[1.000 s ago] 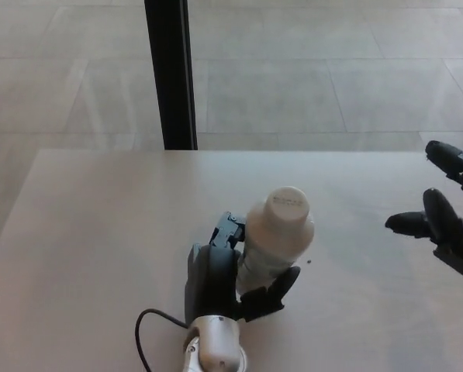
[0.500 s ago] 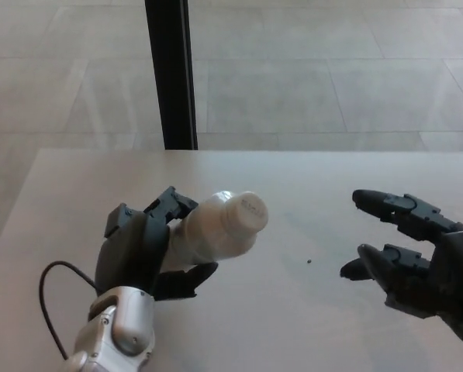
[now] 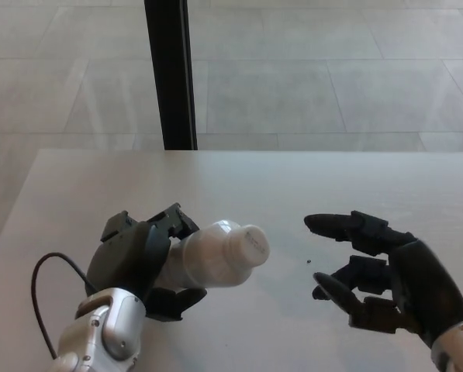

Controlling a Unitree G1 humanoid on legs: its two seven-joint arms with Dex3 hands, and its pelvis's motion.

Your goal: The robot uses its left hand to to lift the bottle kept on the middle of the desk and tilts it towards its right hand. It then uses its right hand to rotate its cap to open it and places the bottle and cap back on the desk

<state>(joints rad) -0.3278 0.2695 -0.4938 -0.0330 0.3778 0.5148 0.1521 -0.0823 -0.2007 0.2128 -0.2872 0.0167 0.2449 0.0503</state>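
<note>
Desk (image 3: pixel 355 186): the pale top fills the lower two thirds of the frame and is bare apart from a tiny dark speck (image 3: pixel 308 261) right of centre. Anything let go here would drop onto it and could roll toward the near edge.
Pillar (image 3: pixel 171 74): a black upright at the upper left of the frame, beyond the desk's far edge and well apart from both hands, so it poses no risk.
Left hand (image 3: pixel 134 260): in the lower left of the frame, clamped around the bottle's body with fingers over the top and thumb beneath. The grip sits toward the base end, so a push on the cap end may make the bottle pivot or slide in the palm.
Right hand (image 3: pixel 378 275): in the lower right of the frame, holding nothing, fingers spread and pointing left at the cap but apart from it. If it closes off centre it may catch the bottle's shoulder rather than the cap.
Bottle (image 3: pixel 208 254): white, held off the desk at lower centre-left, tipped almost level with the cap end pointing right. Once opened at this tilt, any contents could spill.
Cap (image 3: pixel 250 244): on the bottle, facing the right hand. A weak pinch could spin without loosening it, or drop it once free.
</note>
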